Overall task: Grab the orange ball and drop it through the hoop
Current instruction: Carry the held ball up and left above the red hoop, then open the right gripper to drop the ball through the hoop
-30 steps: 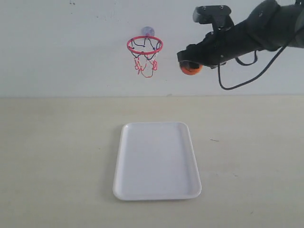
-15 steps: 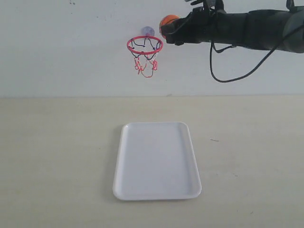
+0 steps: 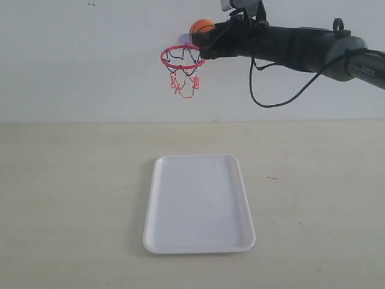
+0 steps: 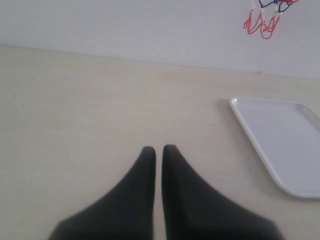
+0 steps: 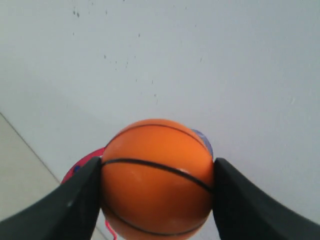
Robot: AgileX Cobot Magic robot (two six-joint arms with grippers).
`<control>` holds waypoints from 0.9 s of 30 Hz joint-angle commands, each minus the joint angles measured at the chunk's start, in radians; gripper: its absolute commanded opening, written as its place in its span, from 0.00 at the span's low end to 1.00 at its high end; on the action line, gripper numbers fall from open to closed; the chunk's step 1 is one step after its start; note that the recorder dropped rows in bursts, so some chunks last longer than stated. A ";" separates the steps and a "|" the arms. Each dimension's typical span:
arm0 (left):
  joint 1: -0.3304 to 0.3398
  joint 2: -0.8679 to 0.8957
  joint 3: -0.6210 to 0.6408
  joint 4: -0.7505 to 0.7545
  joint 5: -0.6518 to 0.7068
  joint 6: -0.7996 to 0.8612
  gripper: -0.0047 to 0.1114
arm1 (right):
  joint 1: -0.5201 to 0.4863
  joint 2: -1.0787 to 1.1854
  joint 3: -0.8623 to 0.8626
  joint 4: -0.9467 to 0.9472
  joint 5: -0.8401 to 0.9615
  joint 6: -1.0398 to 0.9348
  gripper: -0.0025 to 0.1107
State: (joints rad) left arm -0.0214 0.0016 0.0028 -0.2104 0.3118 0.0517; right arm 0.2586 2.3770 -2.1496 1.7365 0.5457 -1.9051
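Observation:
The orange ball (image 3: pixel 201 27) with black seams hangs high on the wall side, just above the right edge of the hoop (image 3: pixel 183 57). My right gripper (image 3: pixel 202 36) is shut on it, reaching in from the right; in the right wrist view the orange ball (image 5: pixel 157 177) fills the gap between both black fingers (image 5: pixel 75 200), with a bit of the red ring (image 5: pixel 82 167) behind it. The hoop is a red ring with a dangling string net, fixed to the white wall. My left gripper (image 4: pixel 158 150) is shut and empty, low over the table; the net's strings (image 4: pixel 265 17) show far off.
A white rectangular tray (image 3: pixel 198 201) lies flat on the beige table below the hoop; its corner also shows as the tray (image 4: pixel 280 145) in the left wrist view. A black cable (image 3: pixel 283 99) loops under the right arm. The white wall stands close behind the hoop.
The right arm has lifted the ball from right of and below the hoop's ring to above its right edge, moving left. The left gripper has stayed shut and in place.

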 commanded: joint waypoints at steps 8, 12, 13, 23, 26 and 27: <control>0.001 -0.002 -0.003 -0.002 -0.013 -0.006 0.08 | 0.025 0.109 -0.177 0.008 0.056 0.044 0.02; 0.001 -0.002 -0.003 -0.002 -0.013 -0.006 0.08 | 0.051 0.109 -0.177 0.008 -0.022 0.026 0.02; 0.001 -0.002 -0.003 -0.002 -0.013 -0.006 0.08 | 0.053 0.109 -0.177 0.008 -0.044 0.018 0.02; 0.001 -0.002 -0.003 -0.002 -0.013 -0.006 0.08 | 0.062 0.113 -0.177 0.008 -0.130 0.014 0.02; 0.001 -0.002 -0.003 -0.002 -0.013 -0.006 0.08 | 0.062 0.113 -0.177 0.008 -0.143 0.016 0.02; 0.001 -0.002 -0.003 -0.002 -0.013 -0.006 0.08 | 0.062 0.113 -0.177 0.008 -0.143 0.016 0.02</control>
State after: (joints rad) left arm -0.0214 0.0016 0.0028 -0.2104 0.3118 0.0517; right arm 0.3201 2.4917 -2.3185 1.7365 0.4145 -1.8826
